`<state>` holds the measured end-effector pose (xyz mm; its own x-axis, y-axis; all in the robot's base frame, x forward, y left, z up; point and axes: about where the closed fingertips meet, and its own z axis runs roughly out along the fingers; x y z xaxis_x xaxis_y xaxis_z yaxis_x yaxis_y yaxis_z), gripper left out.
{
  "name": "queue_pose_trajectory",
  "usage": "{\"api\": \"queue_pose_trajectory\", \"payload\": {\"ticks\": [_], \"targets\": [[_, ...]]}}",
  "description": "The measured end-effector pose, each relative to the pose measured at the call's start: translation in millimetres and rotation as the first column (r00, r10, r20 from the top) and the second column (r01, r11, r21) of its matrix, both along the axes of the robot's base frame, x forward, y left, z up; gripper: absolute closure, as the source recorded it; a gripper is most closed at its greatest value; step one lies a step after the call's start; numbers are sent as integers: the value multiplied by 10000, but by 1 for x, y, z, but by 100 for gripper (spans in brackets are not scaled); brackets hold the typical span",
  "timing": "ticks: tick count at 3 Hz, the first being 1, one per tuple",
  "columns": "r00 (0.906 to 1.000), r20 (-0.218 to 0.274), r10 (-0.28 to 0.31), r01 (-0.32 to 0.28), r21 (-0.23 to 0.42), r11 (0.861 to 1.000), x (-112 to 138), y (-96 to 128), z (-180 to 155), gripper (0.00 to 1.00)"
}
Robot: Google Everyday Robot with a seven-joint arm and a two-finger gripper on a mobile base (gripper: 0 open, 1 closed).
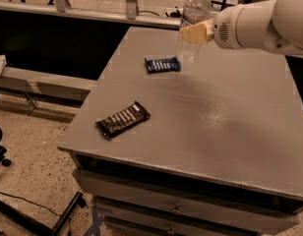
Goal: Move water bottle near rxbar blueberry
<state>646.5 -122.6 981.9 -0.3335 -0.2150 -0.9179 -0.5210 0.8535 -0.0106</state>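
**Grey tabletop: bottle held just beside the blue bar**

Grey and bare over most of its surface, the tabletop [230,107] has two wrappers and a held bottle, placed here relative to the rxbar blueberry [163,64].

Furthest left, well apart from the rxbar blueberry and nearer the front edge, a longer black-brown bar wrapper [123,119] with white text lies flat at a slant.

The rxbar blueberry itself lies flat toward the back of the tabletop, a small dark blue wrapper with white lettering, its long side running roughly left to right.

Just to its right and slightly behind is the water bottle [188,50], upright, its white cap at the very top of the view. Its base is close beside the right end of the rxbar blueberry without touching it. Whether the base rests on the tabletop or hangs just above it cannot be told.

Further right, the end effector [195,33] is clamped on the water bottle at its label band, a tan pad pressed across the front of it. The white arm [255,18] reaches in from the right edge, above and behind the rxbar blueberry.
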Motion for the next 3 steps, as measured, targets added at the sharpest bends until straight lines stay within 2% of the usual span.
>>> {"api": "queue_pose_trajectory", "payload": {"ticks": [1, 2, 3], "targets": [[9965, -650, -531, 537, 81, 9985, 2, -15, -17, 100], [9917, -1013, -797, 825, 237, 9963, 4, -25, -32, 100], [9895, -1112, -920, 967, 377, 9946, 14, -32, -46, 100]]}}
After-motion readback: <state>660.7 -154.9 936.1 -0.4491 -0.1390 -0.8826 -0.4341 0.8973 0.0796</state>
